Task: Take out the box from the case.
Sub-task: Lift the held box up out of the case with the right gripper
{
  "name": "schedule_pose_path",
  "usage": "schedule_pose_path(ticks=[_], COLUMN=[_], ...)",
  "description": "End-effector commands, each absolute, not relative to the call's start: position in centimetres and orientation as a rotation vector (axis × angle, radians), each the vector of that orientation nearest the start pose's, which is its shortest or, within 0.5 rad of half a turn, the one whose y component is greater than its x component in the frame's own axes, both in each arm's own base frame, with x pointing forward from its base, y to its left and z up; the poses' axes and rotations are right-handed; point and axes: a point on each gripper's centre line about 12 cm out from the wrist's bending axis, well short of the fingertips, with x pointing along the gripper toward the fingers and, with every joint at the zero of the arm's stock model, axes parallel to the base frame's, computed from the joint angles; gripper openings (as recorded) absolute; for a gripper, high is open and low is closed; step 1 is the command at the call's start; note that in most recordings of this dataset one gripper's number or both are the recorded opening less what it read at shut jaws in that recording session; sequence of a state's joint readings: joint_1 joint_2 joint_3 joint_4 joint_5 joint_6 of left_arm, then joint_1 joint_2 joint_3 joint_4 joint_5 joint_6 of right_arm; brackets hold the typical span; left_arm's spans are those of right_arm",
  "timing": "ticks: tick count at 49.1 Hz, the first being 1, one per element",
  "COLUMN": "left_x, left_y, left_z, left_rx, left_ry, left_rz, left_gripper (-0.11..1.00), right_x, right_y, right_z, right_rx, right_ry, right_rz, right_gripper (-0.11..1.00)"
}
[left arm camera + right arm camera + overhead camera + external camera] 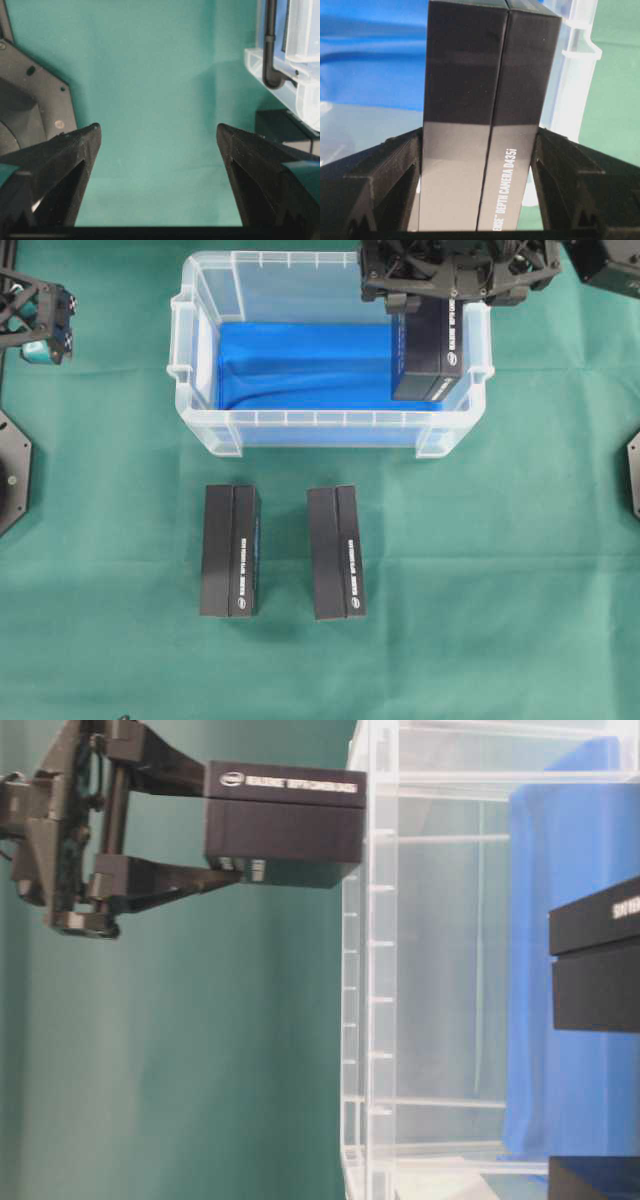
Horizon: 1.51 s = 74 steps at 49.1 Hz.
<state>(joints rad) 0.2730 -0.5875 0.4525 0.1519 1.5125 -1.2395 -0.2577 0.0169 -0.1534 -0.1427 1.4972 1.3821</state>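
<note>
**Ana:** Black cardboard, printed "Depth Camera D435i" down the side: that is the camera box (485,115), and the right gripper (479,150) has it clamped between its two fingers, one pressed on each broad face. Why grip it that way?

**Ben:** Probably because the long box stays roughly level between the fingers, so it can pass the rim without catching. The table-level view shows it held clear of the wall of the case (200,340), at about rim height.

**Ana:** Where is it over the bin?

**Ben:** From overhead, at the right end of the clear plastic case, above the right edge of the blue cloth (300,365) lining the bottom. I would judge the lift mostly done, with the carry to the table still to come.

**Ana:** And the two boxes on the green tablecloth (500,620)?

**Ben:** The left boxed camera (230,550) and the middle boxed camera (335,552) lie flat, side by side, near of the case, apart from each other. To their right is bare cloth, a likely spot for this one.

**Ana:** The left gripper (157,150)?

**Ben:** Fingers spread wide, nothing between them, parked at the far left, well apart from the case, likely to stay out of the way.

**Ana:** Any risk?

**Ben:** Smooth card could slip in the fingers if swung quickly, or clip the right handle (480,370).
</note>
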Motion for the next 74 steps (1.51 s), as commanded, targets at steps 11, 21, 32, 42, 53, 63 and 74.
schedule_pose_path(ticks=[11,21,32,42,53,63,74], left_x=[19.1,19.1,19.1,19.1,19.1,19.1,19.1], left_y=[7.1,7.1,7.1,7.1,7.1,7.1,7.1], left_z=[34.0,33.9,33.9,33.9,33.9,33.9,34.0], left_rx=[-1.091,-1.092,-1.092,-1.092,-1.092,-1.092,-1.093], left_ry=[0.969,0.969,0.969,0.969,0.969,0.969,0.968], left_rz=[1.151,1.152,1.152,1.152,1.152,1.152,1.151], left_gripper=[0.98,0.98,0.98,0.98,0.98,0.98,0.98], right_x=[36.0,35.7,35.6,35.6,35.7,35.6,35.6], right_y=[-11.2,-11.0,-11.1,-11.1,-11.1,-11.2,-11.2], right_z=[40.0,41.0,41.1,41.1,41.1,41.1,41.2], right_rx=[1.207,1.202,1.194,1.192,1.188,1.185,1.186], right_ry=[0.834,0.838,0.832,0.835,0.833,0.832,0.831], right_rz=[-1.153,-1.149,-1.154,-1.153,-1.152,-1.155,-1.154], right_gripper=[0.66,0.66,0.66,0.66,0.66,0.66,0.66])
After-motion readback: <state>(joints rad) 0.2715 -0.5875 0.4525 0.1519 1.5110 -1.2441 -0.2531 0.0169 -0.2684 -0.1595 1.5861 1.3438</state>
